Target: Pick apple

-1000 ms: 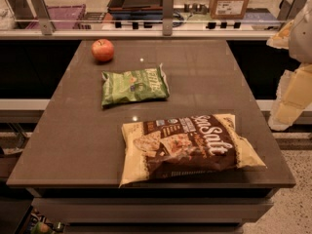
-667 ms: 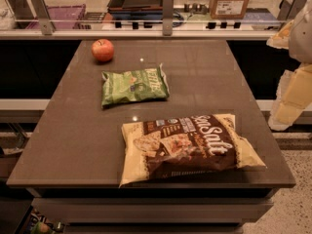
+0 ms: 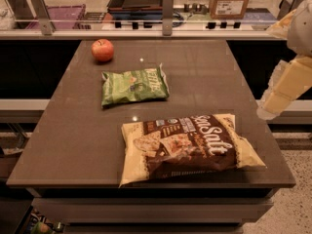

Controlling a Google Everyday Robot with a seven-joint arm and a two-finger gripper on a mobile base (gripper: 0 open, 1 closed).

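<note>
The apple [image 3: 102, 50] is small, round and red-orange. It sits on the far left part of the dark table [image 3: 73, 130]. My gripper [image 3: 273, 104] hangs at the end of the cream arm at the right edge of the camera view, beyond the table's right side. It is far from the apple and holds nothing that I can see.
A green chip bag [image 3: 134, 86] lies just in front of and to the right of the apple. A larger brown and yellow chip bag [image 3: 187, 145] lies near the front edge. Behind the table runs a counter with a rail, a cardboard box [image 3: 230, 0] and bins.
</note>
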